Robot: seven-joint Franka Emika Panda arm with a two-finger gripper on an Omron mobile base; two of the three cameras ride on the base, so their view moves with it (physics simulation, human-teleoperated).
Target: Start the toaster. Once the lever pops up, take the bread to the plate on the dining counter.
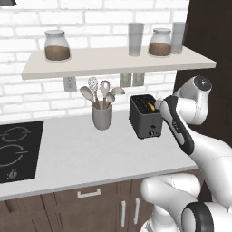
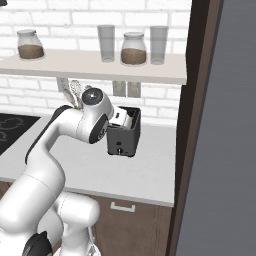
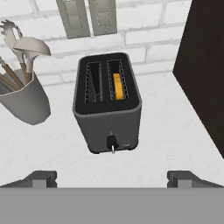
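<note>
Fingers (image 3: 42, 178) wide apart, empty, short of the toaster (image 3: 107, 103).

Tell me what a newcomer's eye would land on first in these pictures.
First the black toaster standing on the white worktop, with an orange-yellow slice of bread sunk in one of its two slots. Next the open gripper, held short of the toaster's front and apart from it. Beside the toaster a grey utensil cup holds spoons and a whisk, under a shelf of jars.
</note>
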